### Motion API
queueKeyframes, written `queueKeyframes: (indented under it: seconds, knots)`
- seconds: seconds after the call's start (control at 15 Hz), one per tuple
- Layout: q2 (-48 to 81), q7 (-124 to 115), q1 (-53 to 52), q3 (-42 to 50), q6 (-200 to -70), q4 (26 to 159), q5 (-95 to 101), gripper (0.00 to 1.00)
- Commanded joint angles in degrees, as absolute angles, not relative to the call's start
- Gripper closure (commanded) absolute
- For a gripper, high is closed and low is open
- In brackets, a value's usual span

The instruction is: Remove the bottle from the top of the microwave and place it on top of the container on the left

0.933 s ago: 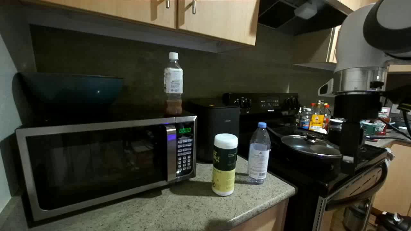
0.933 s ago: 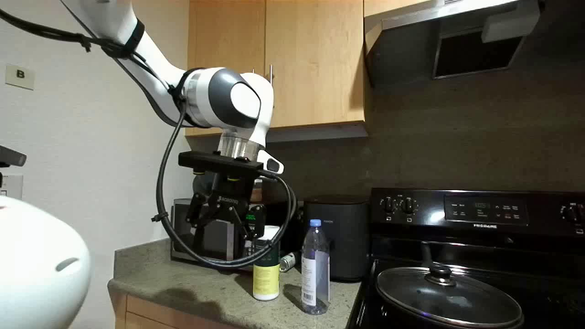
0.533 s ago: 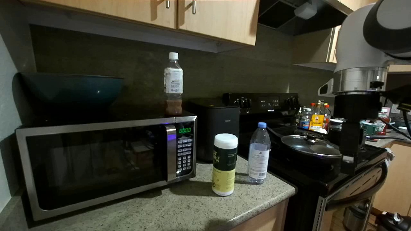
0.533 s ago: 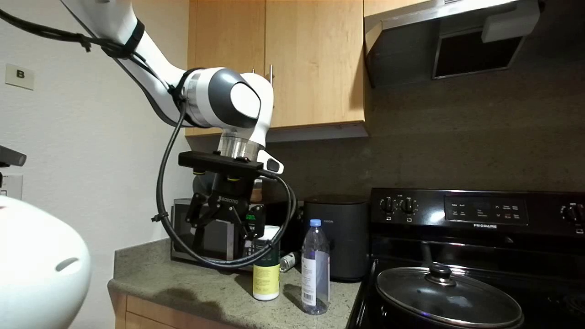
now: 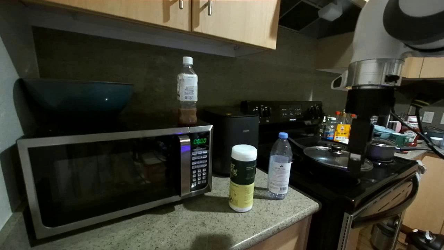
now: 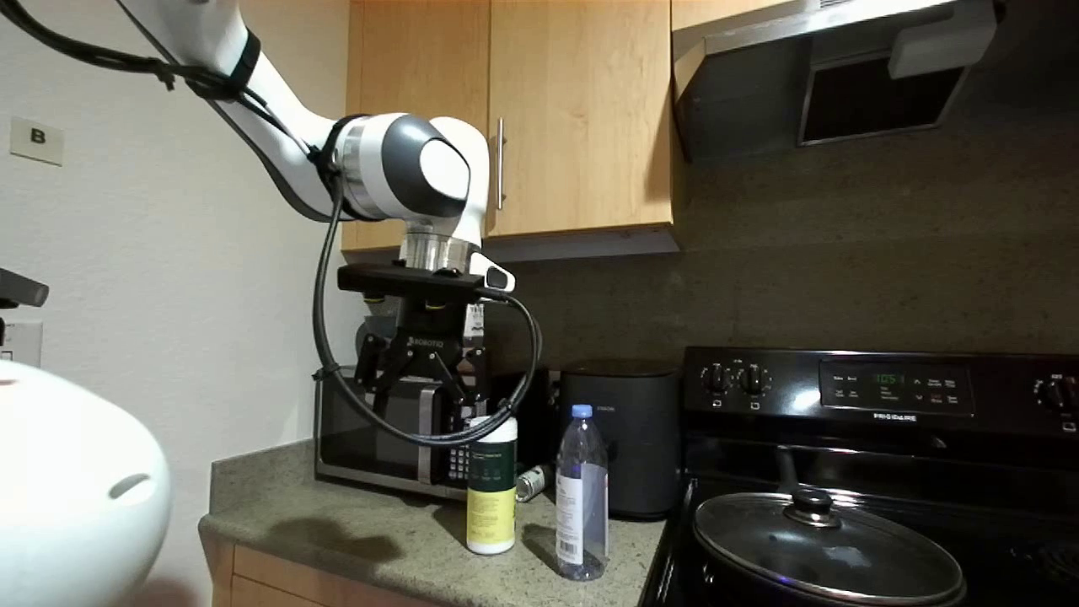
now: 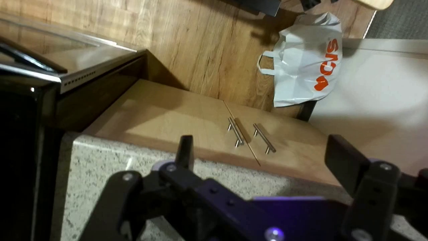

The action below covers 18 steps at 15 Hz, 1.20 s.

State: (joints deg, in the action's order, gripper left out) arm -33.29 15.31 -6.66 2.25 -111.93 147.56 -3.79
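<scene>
The bottle (image 5: 187, 88), with a white cap, pale label and reddish-brown lower part, stands upright on the right front corner of the silver microwave (image 5: 104, 173). In an exterior view, the arm partly hides the bottle (image 6: 475, 320). The container (image 5: 242, 180), with a white lid and dark green and yellow body, stands on the counter right of the microwave; it also shows in an exterior view (image 6: 491, 497). My gripper (image 6: 426, 400) is in the air in front of the microwave, pointing down. In the wrist view the gripper's fingers (image 7: 260, 155) are wide apart with nothing between.
A clear water bottle (image 5: 280, 166) with a blue cap stands beside the container. A dark bowl (image 5: 76, 95) sits on the microwave. A black appliance (image 5: 230, 135) stands behind. A lidded pan (image 5: 334, 156) is on the stove. Wall cabinets (image 6: 582, 118) hang above.
My arm and gripper have moved up, and in an exterior view also toward the microwave side. The bottle, the container and the water bottle have not moved.
</scene>
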Motion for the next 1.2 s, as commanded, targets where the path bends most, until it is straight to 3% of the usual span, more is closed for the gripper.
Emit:
queueKeyframes:
  seconds: [0.0,0.4,1.13]
  knots:
    - [-27.3,14.49,-7.88,-1.13,-115.06,140.68,-2.6,0.0]
    - [-20.39,13.2,-8.41,-5.9,-119.21,131.72,1.36,0.0]
    - [-17.72,13.67,-8.61,-6.66,-123.39,128.6,3.19,0.0]
